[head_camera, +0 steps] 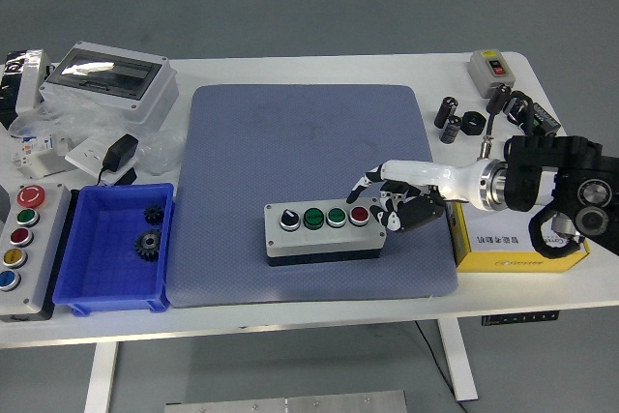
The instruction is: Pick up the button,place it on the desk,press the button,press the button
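Your right hand (387,202) is hovering at center-right of the frame, fingers mostly curled and holding nothing. Its fingertips (356,191) are sitting over the red button (359,215) on the button box (324,229), which is resting on the blue mat (309,142).

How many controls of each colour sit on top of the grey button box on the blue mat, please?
On the button box, under the right hand:
Black-and-white selector knob: 1
Green buttons: 2
Red button: 1
Total: 4
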`<state>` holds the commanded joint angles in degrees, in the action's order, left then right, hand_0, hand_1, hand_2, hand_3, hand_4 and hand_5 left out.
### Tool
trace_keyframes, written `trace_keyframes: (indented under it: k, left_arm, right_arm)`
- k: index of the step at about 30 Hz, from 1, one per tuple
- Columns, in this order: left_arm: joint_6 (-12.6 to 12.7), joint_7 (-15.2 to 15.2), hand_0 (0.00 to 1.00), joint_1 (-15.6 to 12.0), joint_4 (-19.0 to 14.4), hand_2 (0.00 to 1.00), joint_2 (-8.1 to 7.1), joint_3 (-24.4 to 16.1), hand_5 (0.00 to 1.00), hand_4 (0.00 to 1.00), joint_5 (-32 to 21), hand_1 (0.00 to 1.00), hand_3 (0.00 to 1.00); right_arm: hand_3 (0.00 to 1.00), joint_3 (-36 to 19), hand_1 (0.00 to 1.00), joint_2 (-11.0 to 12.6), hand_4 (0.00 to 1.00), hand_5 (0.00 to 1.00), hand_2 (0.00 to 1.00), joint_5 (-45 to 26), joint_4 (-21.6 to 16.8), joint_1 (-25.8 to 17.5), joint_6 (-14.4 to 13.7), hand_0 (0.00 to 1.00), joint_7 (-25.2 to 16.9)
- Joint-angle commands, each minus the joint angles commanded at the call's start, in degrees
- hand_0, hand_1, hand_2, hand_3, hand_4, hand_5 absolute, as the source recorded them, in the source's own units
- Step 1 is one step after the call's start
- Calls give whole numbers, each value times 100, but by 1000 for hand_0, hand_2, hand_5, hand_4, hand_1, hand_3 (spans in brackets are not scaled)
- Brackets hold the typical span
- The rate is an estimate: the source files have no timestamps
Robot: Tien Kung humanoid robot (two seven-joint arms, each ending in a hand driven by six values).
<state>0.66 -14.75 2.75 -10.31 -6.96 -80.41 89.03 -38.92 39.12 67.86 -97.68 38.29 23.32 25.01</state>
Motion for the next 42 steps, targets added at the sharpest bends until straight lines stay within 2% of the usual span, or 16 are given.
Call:
trace_keyframes:
  k: [9, 18, 25, 31, 32, 35, 41, 42]
  left_arm:
    - [-1, 11, 604, -3, 0, 523, 1, -7, 155, 614, -6, 600, 596]
    - [-6, 33, 603, 5, 0, 520, 2, 1, 158, 617, -22, 600, 596]
    - [-6, 44, 603, 2, 0, 520, 5, 26, 160, 618, -49, 601, 596]
    - [-6, 42, 603, -11, 0, 520, 8, 25, 161, 619, -41, 601, 596]
    - [-6, 43, 603, -14, 0, 520, 9, 25, 161, 619, -42, 601, 596]
    - [-3, 43, 603, -22, 0, 520, 20, 17, 161, 619, -32, 601, 596]
    - [6, 46, 603, -62, 0, 519, 67, 3, 162, 620, -19, 600, 595]
    - [8, 47, 603, -72, 0, 518, 77, 0, 163, 621, -15, 600, 595]
  right_arm:
    - [776, 185, 218, -120, 251, 63, 246, 183, 288, -102, -105, 27, -7]
    - [772, 287, 213, -169, 243, 45, 240, 312, 386, -124, -237, 27, -54]
    - [768, 85, 211, -105, 253, 39, 238, 216, 312, -166, -298, 26, -178]
    - [767, -560, 209, -43, 249, 35, 238, -181, 86, -402, -152, 26, -352]
    - [767, -666, 209, -58, 249, 35, 238, -159, 96, -472, -212, 26, -402]
    - [767, -1036, 209, -238, 249, 35, 238, 200, 199, -797, -648, 26, -724]
    - [759, -1848, 210, -1023, 253, 36, 237, 1368, 883, -1551, -1955, 29, -1656]
    - [738, -2001, 230, -1189, 297, 24, 265, 1493, 1008, -1688, -2180, 63, -1854]
